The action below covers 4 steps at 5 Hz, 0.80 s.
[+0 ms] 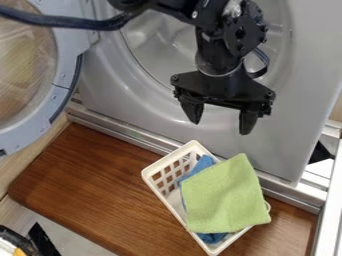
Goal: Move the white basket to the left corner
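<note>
The black gripper [221, 120] hangs in front of the washing machine's opening, above and apart from the basket, its two fingers spread wide and nothing between them. Below it the white basket [162, 181] rests at a slant on the brown wooden board, right of the middle. A green cloth [224, 196] lies over its right part, reaching across the rim. Blue cloth [202, 164] shows from under the green one inside the basket.
The brown board [87, 180] extends left of the basket. Behind it stands the grey washing machine [107, 85], its round door [63, 75] swung out at upper left. A metal rail [127, 132] runs along the board's back edge. A black object [17, 240] sits at bottom left.
</note>
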Tool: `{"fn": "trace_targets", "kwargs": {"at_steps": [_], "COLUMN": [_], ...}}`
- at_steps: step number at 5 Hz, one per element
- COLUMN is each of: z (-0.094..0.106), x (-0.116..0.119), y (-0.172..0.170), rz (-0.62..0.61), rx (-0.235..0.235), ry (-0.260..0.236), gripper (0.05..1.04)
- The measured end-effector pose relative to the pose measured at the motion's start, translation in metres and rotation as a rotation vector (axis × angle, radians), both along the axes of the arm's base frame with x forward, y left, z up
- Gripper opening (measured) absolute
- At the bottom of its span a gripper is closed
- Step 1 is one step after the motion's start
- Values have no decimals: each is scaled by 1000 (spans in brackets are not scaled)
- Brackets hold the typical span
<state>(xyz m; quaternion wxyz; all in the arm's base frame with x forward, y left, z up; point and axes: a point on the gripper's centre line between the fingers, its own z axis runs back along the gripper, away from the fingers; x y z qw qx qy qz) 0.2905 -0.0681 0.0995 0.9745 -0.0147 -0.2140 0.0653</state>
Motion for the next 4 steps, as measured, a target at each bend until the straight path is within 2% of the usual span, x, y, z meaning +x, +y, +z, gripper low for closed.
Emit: {"fn": "trace_targets", "kwargs": {"at_steps": [1, 3, 4], "z": [-8, -24, -38], "x": [-3, -25, -38], "y": [0, -25, -38], "rz": [2, -60, -102], "rx": [2, -52, -45], "ry": [26, 88, 113], "gripper": [1001, 1001, 1001]}}
